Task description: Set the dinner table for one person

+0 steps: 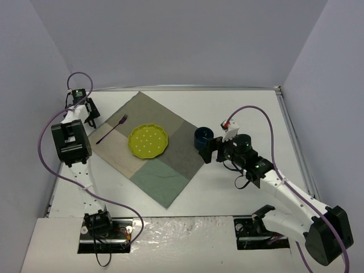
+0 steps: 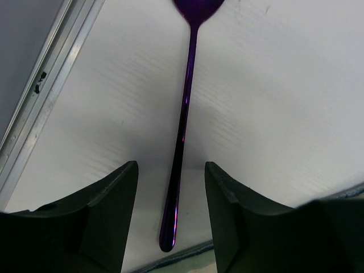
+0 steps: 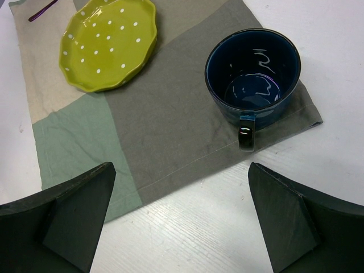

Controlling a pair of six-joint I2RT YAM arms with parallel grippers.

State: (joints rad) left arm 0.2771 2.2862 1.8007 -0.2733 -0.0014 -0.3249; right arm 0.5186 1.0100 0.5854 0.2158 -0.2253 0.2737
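While the left claw [image 2: 170, 166] stands part-open astride the handle of the purple utensil [image 2: 185, 108], with a gap on either side and nothing gripped yet, pinching that handle is judged to be the step in hand. The utensil lies flat on the bare dinner table [image 2: 284, 85], running toward 12 o'clock from the jaws, with the metal rim [image 2: 45, 74] at 10 o'clock. The thin handle should be kept centred, pinched low against the surface and lifted level, so that it is not spun or tipped. The right claw [image 3: 182, 168] is spread wide and empty, with the mug [image 3: 253, 71] at 1 o'clock.
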